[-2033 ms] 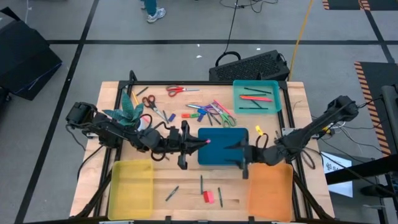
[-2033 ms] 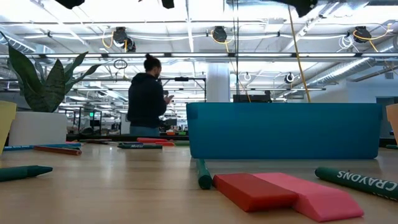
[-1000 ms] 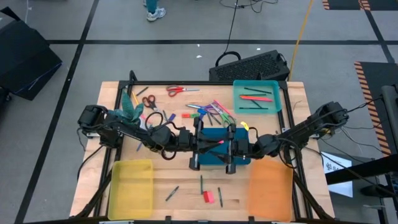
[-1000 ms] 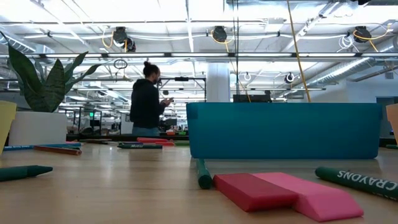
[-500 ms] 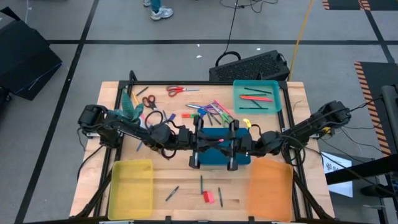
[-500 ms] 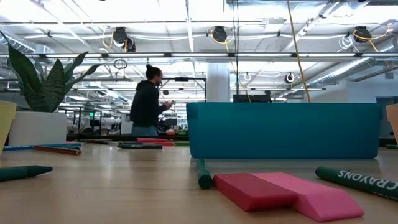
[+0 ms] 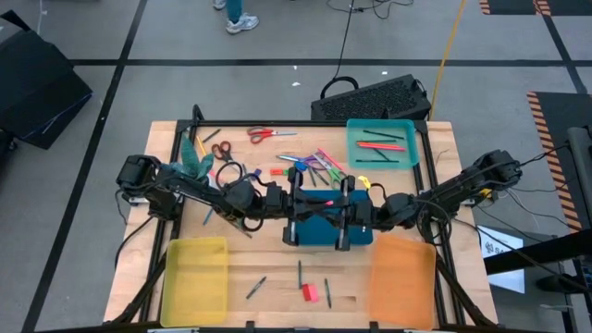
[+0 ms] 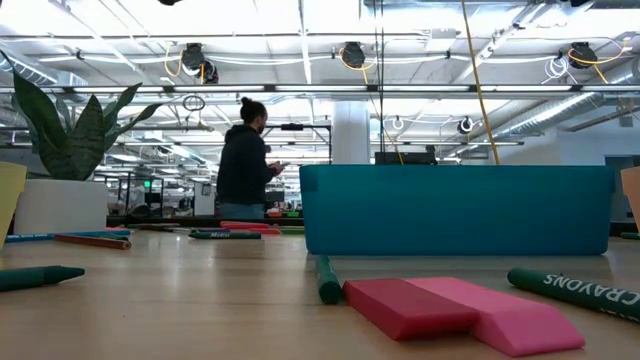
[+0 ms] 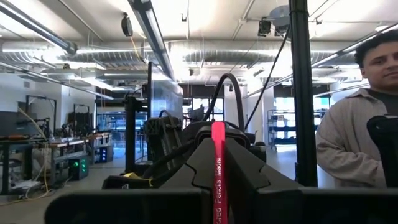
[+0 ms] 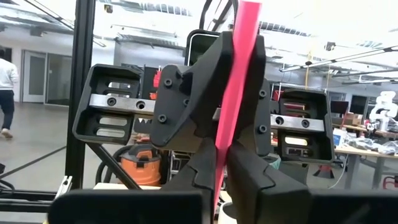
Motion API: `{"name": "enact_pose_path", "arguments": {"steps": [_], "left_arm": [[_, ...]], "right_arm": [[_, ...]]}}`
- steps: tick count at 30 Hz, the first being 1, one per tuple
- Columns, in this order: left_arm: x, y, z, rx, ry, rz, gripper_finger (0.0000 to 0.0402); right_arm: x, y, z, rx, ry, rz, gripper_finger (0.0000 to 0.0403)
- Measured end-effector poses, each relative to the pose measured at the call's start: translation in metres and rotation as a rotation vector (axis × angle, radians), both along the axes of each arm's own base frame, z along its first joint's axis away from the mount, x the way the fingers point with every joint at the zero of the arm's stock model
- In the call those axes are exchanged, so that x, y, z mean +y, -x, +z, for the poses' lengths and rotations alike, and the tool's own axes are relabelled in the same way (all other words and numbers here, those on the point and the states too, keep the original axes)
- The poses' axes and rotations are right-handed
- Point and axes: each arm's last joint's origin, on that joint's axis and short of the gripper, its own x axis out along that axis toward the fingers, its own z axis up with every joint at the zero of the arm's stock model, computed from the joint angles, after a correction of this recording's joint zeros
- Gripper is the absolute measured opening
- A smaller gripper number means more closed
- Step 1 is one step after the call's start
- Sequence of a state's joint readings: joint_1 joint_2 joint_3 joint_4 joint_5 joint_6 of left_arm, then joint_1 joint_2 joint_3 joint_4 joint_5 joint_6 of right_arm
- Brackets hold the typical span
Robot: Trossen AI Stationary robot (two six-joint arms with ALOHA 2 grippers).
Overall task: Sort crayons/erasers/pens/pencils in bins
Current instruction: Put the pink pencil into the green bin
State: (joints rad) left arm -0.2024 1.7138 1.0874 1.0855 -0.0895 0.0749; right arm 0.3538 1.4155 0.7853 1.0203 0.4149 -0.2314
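Pink stick [image 7: 321, 201] held level over the blue bin [image 7: 319, 235] at mid-surface, clamped at one end in the left claw [image 7: 301, 211] and at the other in the right claw [image 7: 339, 213], fingers of both closed on it, claws facing each other. Red eraser [image 7: 304, 292] and pink eraser [image 7: 313, 295] touching side by side on the bare surface [image 7: 277, 277] near the front edge, between the yellow bin [image 7: 194, 277] and orange bin [image 7: 402, 277], loose crayons just beside them. Teal bin [image 7: 381, 145] at the far right corner, holding several sticks. Scissors [image 7: 264, 135] and further sticks scattered along the far side.
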Motion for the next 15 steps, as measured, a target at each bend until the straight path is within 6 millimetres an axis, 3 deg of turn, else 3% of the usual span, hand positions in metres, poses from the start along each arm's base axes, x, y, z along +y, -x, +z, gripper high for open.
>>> {"name": "enact_pose_path", "arguments": {"steps": [6,15], "left_arm": [[0.0,-0.0009,-0.002,0.025,0.0,0.014,0.004],[-0.0025,0.0017,-0.0004,0.063,-0.051,0.041,0.018]], "right_arm": [[0.0002,-0.0002,-0.001,0.01,0.006,0.0,0.0015],[-0.0003,0.0006,-0.0016,0.034,0.018,-0.006,0.0012]]}}
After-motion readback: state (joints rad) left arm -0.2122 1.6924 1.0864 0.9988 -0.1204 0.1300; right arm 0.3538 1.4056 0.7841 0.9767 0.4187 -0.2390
